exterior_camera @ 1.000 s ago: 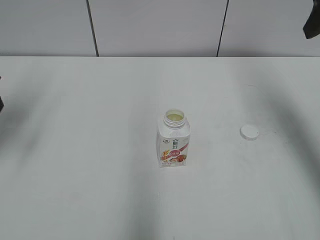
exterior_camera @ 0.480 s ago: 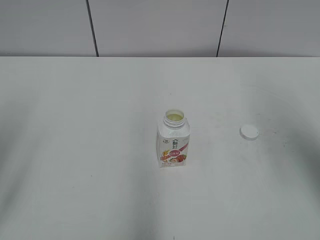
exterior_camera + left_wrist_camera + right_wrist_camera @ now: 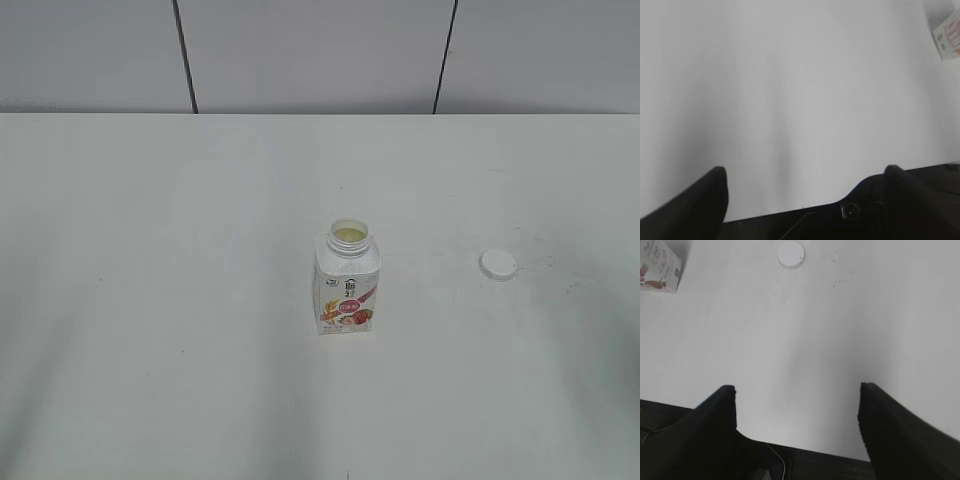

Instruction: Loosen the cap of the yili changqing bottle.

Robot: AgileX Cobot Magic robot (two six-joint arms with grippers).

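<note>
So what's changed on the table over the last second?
Only the arms: the dark arm parts at the exterior view's left edge and top right corner a second ago are gone from that view. The bottle stayed upright and open, the cap lying apart on the table to its right.

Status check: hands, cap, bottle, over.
Both hands open, empty, pulled back. Cap off, lying on table right of bottle. Bottle upright, neck open. Nothing in the way.
</note>
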